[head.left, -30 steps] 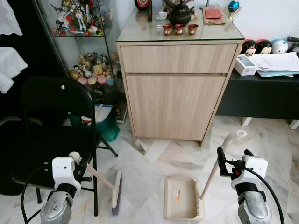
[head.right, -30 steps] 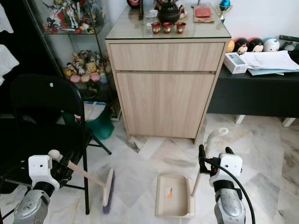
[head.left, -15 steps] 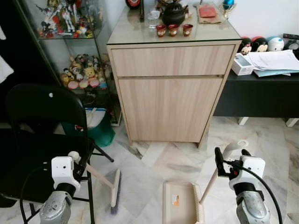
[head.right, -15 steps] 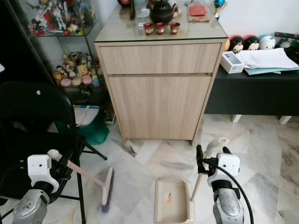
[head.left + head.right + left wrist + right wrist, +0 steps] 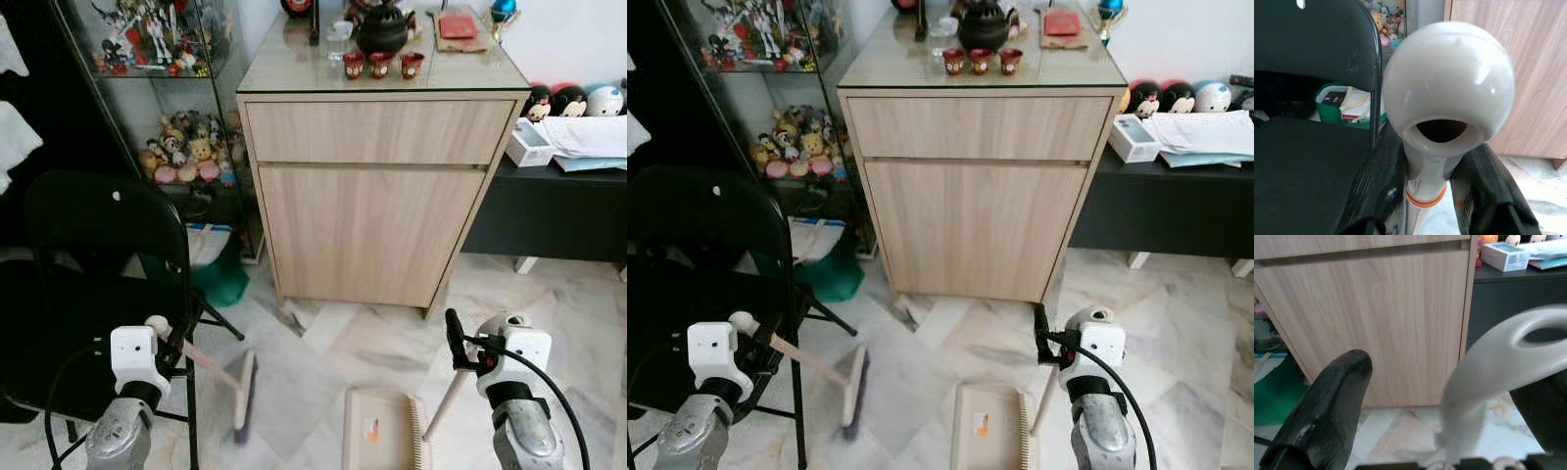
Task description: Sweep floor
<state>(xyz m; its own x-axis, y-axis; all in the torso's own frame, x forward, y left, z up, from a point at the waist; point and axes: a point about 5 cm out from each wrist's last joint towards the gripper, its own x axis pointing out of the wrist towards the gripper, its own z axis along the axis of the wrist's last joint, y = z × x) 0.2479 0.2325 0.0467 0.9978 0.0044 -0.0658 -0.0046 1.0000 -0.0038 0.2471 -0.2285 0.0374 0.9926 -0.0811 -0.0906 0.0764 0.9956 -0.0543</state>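
Ahead of me stands a light wooden cabinet [image 5: 377, 186] with a drawer above a door and a glass top [image 5: 294, 67] carrying a dark teapot [image 5: 381, 31] and three small red cups [image 5: 379, 65]. Left of the cabinet is a glass display case [image 5: 162, 88] full of figurines and plush toys, and nearer me on that side a black folding chair [image 5: 103, 255]. Right of the cabinet runs a low black tabletop [image 5: 549, 196] with papers against a white wall [image 5: 578, 39]. The floor [image 5: 362, 343] is pale veined marble.

— What do the robot's arms look like?
— Silver forearms, each topped by a white boxy wrist block with a small dark lens.
— And beyond that?
— Black cables loop beside them; the left pincer [image 5: 168, 345] and right pincer [image 5: 460, 345] have long, textured black fingers [image 5: 1382, 183].
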